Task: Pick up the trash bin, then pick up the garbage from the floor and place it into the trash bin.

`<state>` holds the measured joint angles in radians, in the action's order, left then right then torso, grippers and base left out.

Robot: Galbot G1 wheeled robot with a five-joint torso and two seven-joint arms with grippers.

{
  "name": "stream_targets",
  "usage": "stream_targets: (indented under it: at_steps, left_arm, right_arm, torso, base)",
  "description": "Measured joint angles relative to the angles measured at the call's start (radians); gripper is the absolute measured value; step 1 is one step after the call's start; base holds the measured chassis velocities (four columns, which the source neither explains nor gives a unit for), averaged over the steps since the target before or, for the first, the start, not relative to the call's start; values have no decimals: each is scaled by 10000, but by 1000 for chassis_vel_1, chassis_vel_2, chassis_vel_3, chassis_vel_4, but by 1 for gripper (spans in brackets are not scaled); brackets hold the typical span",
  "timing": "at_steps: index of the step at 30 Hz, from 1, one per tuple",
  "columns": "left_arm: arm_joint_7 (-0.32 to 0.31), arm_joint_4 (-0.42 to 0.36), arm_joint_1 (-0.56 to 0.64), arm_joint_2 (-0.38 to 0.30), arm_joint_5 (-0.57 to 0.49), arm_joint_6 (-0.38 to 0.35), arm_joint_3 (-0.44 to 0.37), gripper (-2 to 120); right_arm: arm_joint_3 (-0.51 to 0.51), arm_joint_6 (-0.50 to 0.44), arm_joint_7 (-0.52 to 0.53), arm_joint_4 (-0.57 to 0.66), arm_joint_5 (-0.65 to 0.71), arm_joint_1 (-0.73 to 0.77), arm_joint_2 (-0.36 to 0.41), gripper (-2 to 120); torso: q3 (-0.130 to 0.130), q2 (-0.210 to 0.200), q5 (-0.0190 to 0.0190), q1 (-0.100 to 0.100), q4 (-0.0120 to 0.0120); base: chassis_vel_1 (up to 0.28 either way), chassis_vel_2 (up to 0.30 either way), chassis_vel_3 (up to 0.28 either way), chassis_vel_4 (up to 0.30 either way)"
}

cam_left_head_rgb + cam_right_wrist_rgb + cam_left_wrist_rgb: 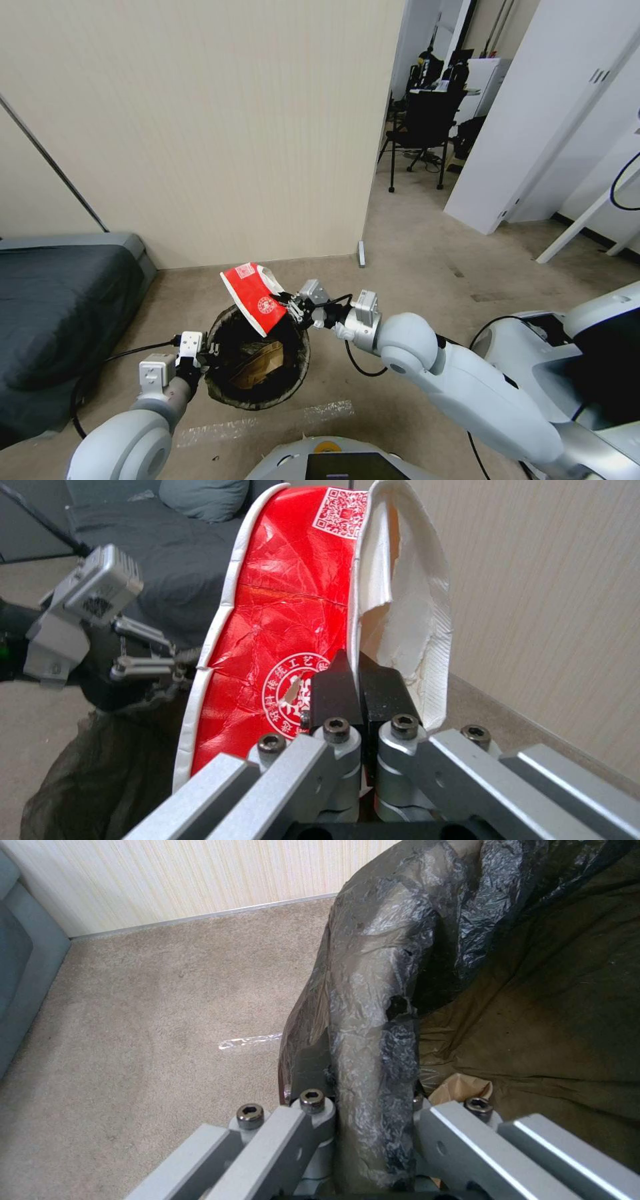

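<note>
Right hand (288, 305) (clamped) with carton (255, 298) above trash bin (293, 373).

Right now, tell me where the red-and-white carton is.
In the head view, the red-and-white carton is pinched in the right gripper, over the far rim of the trash bin.

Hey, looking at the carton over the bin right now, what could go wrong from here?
The red-and-white carton, pinched by the right tool, leans across the far rim of the trash bin; much of it sits outside the opening, so if released it might tip onto the floor. The left tool grips only the bag-covered rim, where the liner looks torn, so the bin could slip or tilt.
</note>
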<state>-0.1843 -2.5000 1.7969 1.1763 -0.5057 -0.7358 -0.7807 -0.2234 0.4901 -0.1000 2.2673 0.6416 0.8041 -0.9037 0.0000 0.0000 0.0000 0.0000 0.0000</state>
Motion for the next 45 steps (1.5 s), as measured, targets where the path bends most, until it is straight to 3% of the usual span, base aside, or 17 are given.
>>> stream_targets:
  at_steps: [13,15,17,18,22,25,27,29,31,33,39,45]
  left_arm:
    - [1,0,50,13,-2,3,16,2]
    - [1,0,62,3,-2,4,17,2]
    - [1,0,68,3,-2,4,17,2]
    - [1,0,87,8,-2,4,22,2]
    - [1,0,121,32,-3,4,38,2]
    - [0,0,136,36,-2,4,38,2]
    - [-1,0,157,36,-3,4,34,2]
    - [-1,0,163,36,-2,4,32,2]
    - [-5,0,170,40,-2,4,32,2]
    - [-5,0,171,43,-1,4,34,2]
    - [-10,0,170,83,9,4,59,2]
    - [-11,0,176,103,18,4,64,2]
  right_arm:
    - [30,-58,-545,96,-751,887,131,0]
    - [-45,-60,-683,107,-859,950,159,10]
    - [-70,-60,-686,113,-863,954,160,11]
    - [-138,-60,-685,122,-873,952,157,19]
    - [-292,-67,-667,131,-927,943,151,34]
    - [-330,-75,-666,131,-967,942,139,41]
    - [-378,-74,-662,124,-999,924,115,53]
    - [-384,-69,-662,124,-1000,911,112,54]
    - [-390,-50,-658,124,-1000,882,107,68]
    - [-390,-48,-654,126,-1000,880,108,70]
    - [-98,-48,-651,355,-935,1011,168,96]
    - [352,-130,-666,618,-831,1233,242,100]
  torso:
    - [0,0,0,0,-1]
    - [0,0,0,0,-1]
    - [0,0,0,0,-1]
    - [0,0,0,0,0]
    - [0,0,0,0,0]
    - [0,0,0,-1,0]
    - [0,0,0,0,-1]
    - [0,0,0,0,-1]
    - [0,0,0,0,0]
    - [0,0,-1,0,0]
    - [0,0,0,0,0]
    - [0,0,0,0,0]
  base:
    - [0,0,0,0]
    - [0,0,0,0]
    - [0,0,0,0]
    - [0,0,0,0]
    - [0,0,0,0]
    - [0,0,0,0]
    - [0,0,0,0]
    - [0,0,0,0]
    - [0,0,0,0]
    - [0,0,0,0]
    - [0,0,0,0]
    - [0,0,0,0]
